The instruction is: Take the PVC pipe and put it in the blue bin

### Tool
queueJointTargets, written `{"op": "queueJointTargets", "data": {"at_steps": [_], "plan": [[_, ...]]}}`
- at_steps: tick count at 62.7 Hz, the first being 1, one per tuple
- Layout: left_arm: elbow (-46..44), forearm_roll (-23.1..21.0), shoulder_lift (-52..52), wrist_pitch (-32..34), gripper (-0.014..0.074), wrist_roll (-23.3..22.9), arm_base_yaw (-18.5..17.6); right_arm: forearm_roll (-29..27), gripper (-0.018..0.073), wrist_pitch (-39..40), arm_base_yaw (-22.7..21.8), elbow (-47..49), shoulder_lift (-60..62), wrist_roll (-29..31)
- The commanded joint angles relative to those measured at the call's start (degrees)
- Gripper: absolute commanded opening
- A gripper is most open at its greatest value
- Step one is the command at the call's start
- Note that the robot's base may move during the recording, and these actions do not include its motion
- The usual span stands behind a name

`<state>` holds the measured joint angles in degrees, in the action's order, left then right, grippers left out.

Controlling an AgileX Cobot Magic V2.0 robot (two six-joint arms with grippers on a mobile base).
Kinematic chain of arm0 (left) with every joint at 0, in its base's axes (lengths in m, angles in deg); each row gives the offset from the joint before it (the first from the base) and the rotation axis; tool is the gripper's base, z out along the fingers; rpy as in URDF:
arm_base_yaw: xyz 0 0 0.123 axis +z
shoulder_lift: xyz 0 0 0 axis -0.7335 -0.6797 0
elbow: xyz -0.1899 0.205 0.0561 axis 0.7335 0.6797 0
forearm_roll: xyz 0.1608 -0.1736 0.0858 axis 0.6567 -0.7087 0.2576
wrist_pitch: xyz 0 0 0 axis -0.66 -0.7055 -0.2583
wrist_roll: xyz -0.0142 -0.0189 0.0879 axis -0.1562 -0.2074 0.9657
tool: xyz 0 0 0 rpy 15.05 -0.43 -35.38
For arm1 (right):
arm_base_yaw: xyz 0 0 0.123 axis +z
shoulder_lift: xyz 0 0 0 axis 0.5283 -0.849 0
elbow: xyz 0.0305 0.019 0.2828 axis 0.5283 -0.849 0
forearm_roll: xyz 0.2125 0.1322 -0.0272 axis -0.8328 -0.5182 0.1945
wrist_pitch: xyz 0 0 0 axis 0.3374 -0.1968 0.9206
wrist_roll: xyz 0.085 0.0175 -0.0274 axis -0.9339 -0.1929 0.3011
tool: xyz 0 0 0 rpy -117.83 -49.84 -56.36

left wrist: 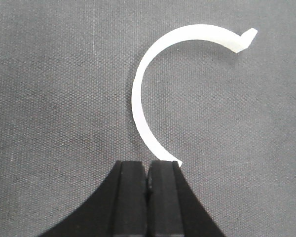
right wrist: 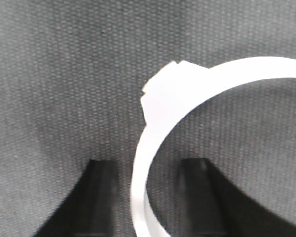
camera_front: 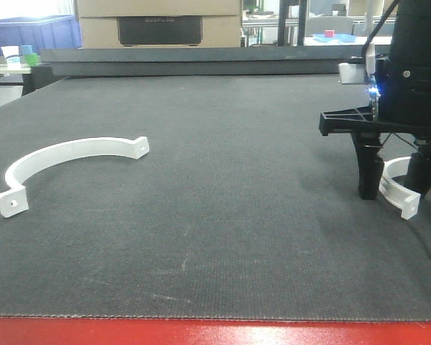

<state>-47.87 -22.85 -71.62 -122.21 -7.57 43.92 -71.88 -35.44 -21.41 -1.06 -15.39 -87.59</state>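
I count two: left PVC pipe [camera_front: 65,152], 9 o'clock; right PVC pipe [camera_front: 399,194], 3 o'clock, straddled by spread right gripper [right wrist: 149,164]. Left gripper [left wrist: 148,170] pressed together.

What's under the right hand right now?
A white half-ring clamp lying on the dark mat, its band between the open right hand's fingers. Its other tab cannot be seen.

- I see a dark grey, woven-textured bench [camera_front: 223,215] filling the front view, with a red strip [camera_front: 215,332] along its near edge.
- A white plastic half-ring clamp [camera_front: 65,153] rests on its edge at the bench's left, open side toward the camera, with a holed flat tab at each end.
- A second white half-ring clamp [camera_front: 396,188] sits at the far right, well apart from the first; I can make out only part of it.
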Motion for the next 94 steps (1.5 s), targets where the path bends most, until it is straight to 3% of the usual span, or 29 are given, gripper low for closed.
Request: {"op": "queueJointTargets", "data": {"at_steps": [1, 24, 35, 44, 61, 69, 76, 94], "plan": [[-0.46, -1.1, 0.12, 0.52, -0.0111, 0.0, 0.21, 0.09, 0.0125, 0.18, 0.06, 0.29, -0.08, -0.01], [-0.46, -3.02, 0.12, 0.52, -0.0111, 0.0, 0.21, 0.09, -0.0169, 0.06, 0.06, 0.29, -0.74, -0.01], [-0.46, -4.53, 0.12, -3.19, -0.0111, 0.0, 0.21, 0.09, -0.0169, -1.29, 0.06, 0.37, 1.57, -0.01], [-0.58, -4.53, 0.12, -9.17, -0.0111, 5.99, 0.21, 2.09, -0.0169, -4.29, 0.06, 0.37, 6.35, 0.21], [-3.88, -5.39, -1.24, -6.29, -0.0111, 6.84, 0.21, 2.41, -0.0169, -5.38, 0.06, 0.37, 16.0, 1.25], [-8.08, -1.62, -5.73, -7.24, -0.0111, 3.82, 0.21, 2.41, -0.0169, -5.38, 0.06, 0.37, 18.67, 1.25], [-12.04, -0.49, -11.09, -8.88, -0.0111, 3.82, 0.21, 2.09, -0.0169, -5.28, 0.06, 0.37, 19.09, 1.25], [-20.98, 5.4, -23.56, -9.74, -0.0111, 2.99, -4.08, 2.41, -0.0169, -2.39, 0.06, 0.37, 19.09, 1.25]]}}
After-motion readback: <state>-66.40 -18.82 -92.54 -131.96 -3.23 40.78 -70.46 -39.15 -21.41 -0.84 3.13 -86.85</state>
